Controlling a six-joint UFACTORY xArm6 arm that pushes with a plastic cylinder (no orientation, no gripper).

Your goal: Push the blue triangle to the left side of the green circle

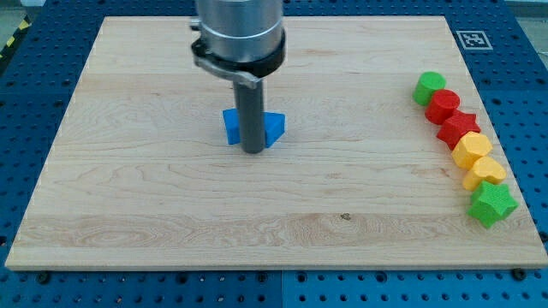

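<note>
So basically none of the actual push is done yet, going by how things lie. My tip [253, 151] is planted right in front of the 2 blue blocks, covering the seam between them, with the blue cube [232, 125] peeking out at its view-left and the blue triangle [274, 127] at its view-right, both just beside or touching it, can't tell which. No fingers on this rig, just a bare rod, so nothing opens or closes. The green circle [430, 87] sits well off to the tip's view-right, heading a curved line of blocks. Count: 2 blue, 2 green (circle plus green star [491, 204]), 2 red, 2 yellow, 8 total on the wooden board [128, 214]. The whole trip right is left.
</note>
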